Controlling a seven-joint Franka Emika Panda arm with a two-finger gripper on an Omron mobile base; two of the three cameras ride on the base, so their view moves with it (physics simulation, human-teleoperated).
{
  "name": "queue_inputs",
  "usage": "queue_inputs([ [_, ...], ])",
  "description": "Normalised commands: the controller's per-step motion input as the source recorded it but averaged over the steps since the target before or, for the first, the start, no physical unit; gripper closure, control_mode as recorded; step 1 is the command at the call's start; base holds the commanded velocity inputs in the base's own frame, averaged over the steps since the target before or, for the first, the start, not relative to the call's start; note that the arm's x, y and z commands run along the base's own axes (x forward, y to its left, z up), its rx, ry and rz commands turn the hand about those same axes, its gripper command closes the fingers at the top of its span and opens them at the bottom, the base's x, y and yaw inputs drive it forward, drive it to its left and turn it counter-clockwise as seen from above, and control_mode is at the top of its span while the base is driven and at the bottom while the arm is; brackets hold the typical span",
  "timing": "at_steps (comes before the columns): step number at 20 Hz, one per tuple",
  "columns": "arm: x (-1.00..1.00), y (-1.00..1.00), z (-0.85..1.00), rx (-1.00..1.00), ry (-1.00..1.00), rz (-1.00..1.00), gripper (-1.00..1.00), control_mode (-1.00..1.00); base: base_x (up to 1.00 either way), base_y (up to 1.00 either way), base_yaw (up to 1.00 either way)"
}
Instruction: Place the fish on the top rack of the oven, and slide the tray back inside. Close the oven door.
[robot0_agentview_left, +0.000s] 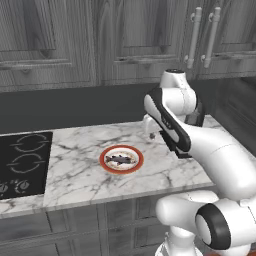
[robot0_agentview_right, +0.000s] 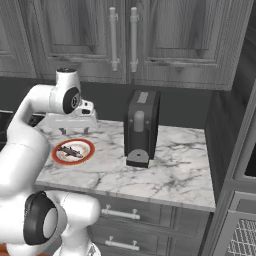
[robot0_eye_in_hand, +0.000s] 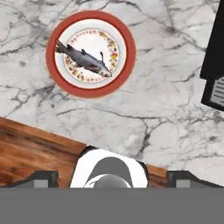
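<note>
At the far left of the marble counter (robot0_agentview_left: 75, 175) sits the black cooktop with ring marks (robot0_agentview_left: 22, 165). To its right rests the red-rimmed white plate (robot0_agentview_left: 121, 159), and on it lies the small, slim, dark grey fish (robot0_agentview_left: 120, 160), flat and untouched. Further right, the two-finger gripper (robot0_agentview_right: 71, 130) hangs above the counter, in front of and to the right of the plate, with its jaws spread wide and nothing between them. Beyond it stands a tall dark grey appliance with a slotted top (robot0_agentview_right: 140, 127), well apart from the plate.

Looking down along the hand, the fish (robot0_eye_in_hand: 83, 58) lies ahead of the fingertips and off to their left, with its long axis slanting across the plate (robot0_eye_in_hand: 91, 53), one end up-left and the other down-right. By my reckoning the hand must move forward and leftward, come down over the fish's middle, and turn so the jaws close across its narrow body. The fish has not yet been picked up.
</note>
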Motion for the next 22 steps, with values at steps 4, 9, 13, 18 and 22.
queue_inputs([
  [4,0.0,0.49,-0.45,-0.01,0.2,0.43,-1.0,-1.0,0.0,0.0,0.0],
  [9,0.13,0.47,-0.44,-0.05,0.17,0.46,-1.0,-1.0,0.0,0.0,0.0],
  [13,0.25,0.41,-0.35,-0.08,0.1,0.38,-1.0,-1.0,0.0,0.0,0.0],
  [18,0.31,0.16,-0.29,-0.08,0.09,0.22,-1.0,-1.0,0.0,0.0,0.0],
  [22,0.31,0.0,-0.28,-0.04,0.03,0.13,-1.0,-1.0,0.0,0.0,0.0],
])
